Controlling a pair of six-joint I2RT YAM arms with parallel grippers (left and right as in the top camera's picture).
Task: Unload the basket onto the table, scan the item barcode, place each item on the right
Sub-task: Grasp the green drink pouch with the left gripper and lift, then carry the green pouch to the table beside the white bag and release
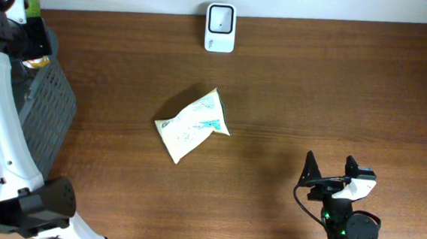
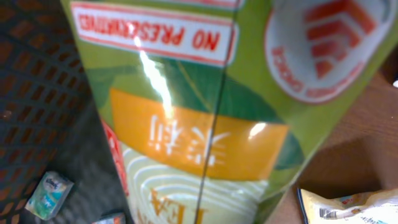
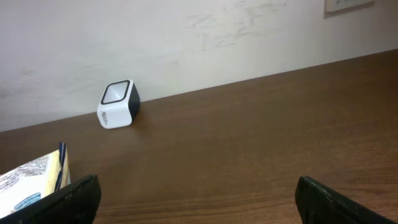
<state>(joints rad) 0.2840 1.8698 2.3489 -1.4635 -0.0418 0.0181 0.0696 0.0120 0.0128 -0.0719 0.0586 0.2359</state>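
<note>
Green carton [image 2: 205, 112]: far left of the scanner [image 1: 220, 28], hanging over the basket [image 1: 52, 112], its long side tilted.
Left hand [image 1: 31, 18]: clenched on the carton, I judge, though its fingers are hidden.
Right hand [image 1: 332, 169]: released, jaws wide, empty, in front and right of the scanner.
Bearing: the scanner lies rightward from the carton, along the table [image 1: 336, 90] back edge.
Pouch [image 1: 193, 124]: just in front of the scanner, off that line.

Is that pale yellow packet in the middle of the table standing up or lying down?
Lying down: the packet shows its broad printed face, spread flat on the table.
</note>
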